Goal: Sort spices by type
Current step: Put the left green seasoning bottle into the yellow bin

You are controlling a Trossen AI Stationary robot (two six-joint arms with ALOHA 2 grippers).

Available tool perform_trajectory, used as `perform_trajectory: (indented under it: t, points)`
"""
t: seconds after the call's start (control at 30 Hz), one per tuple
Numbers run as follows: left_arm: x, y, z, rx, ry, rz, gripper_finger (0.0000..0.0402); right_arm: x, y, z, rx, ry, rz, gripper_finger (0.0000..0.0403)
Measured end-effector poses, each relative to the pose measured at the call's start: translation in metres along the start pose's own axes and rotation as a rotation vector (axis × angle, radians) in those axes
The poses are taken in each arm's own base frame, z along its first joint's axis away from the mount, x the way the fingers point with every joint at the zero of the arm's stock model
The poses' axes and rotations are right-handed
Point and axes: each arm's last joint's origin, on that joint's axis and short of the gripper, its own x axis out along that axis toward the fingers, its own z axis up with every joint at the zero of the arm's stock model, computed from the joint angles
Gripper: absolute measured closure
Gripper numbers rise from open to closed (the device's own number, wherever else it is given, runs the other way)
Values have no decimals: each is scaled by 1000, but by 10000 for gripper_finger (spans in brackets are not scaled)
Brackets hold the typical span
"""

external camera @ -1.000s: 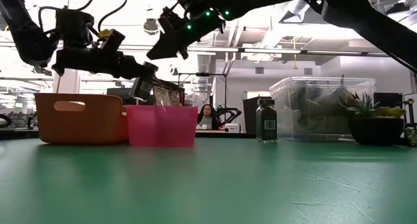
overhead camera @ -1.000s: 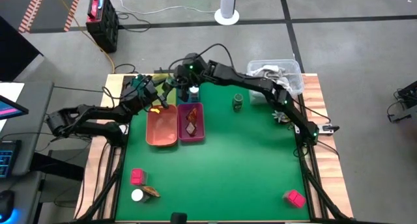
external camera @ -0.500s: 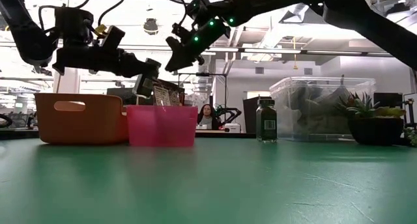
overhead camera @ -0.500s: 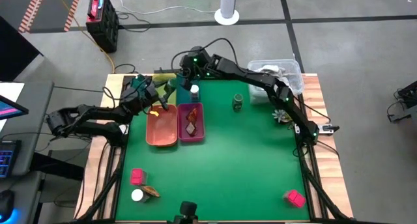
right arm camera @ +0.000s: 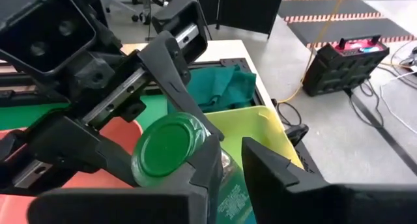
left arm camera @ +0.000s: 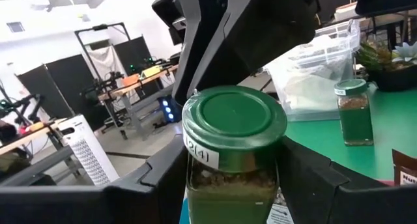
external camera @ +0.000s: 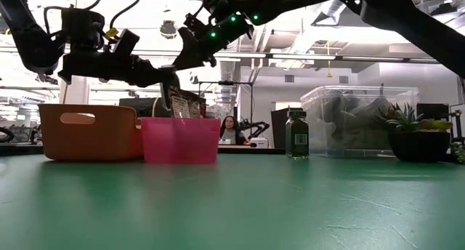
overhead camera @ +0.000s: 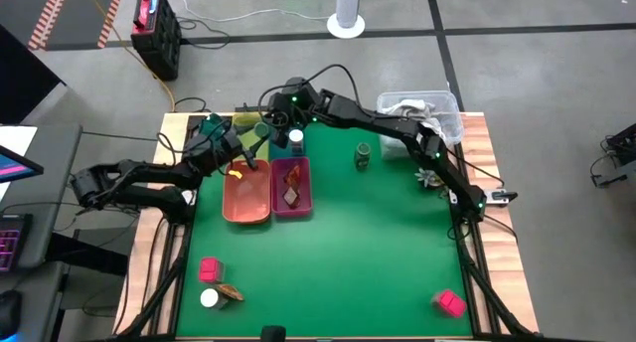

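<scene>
Left wrist view: green jar (left arm camera: 233, 160) in left hand (left arm camera: 228, 185).

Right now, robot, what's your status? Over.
Left fingers clamped on green jar. Right gripper close beside it, near yellow bin. Second green jar waiting on table.

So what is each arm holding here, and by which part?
The left end effector grips a green-lidded jar by its body, below the lid. The right end effector holds nothing, fingers beside the jar.
</scene>
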Motion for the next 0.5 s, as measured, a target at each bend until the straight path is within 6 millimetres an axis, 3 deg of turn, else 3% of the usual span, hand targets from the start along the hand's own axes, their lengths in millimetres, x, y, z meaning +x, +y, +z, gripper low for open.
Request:
perform_trajectory:
  t: [0.5]
  points:
    - [0, 0, 1, -20, -15, 4, 212, 1, 9, 2, -14, -1, 27, 308]
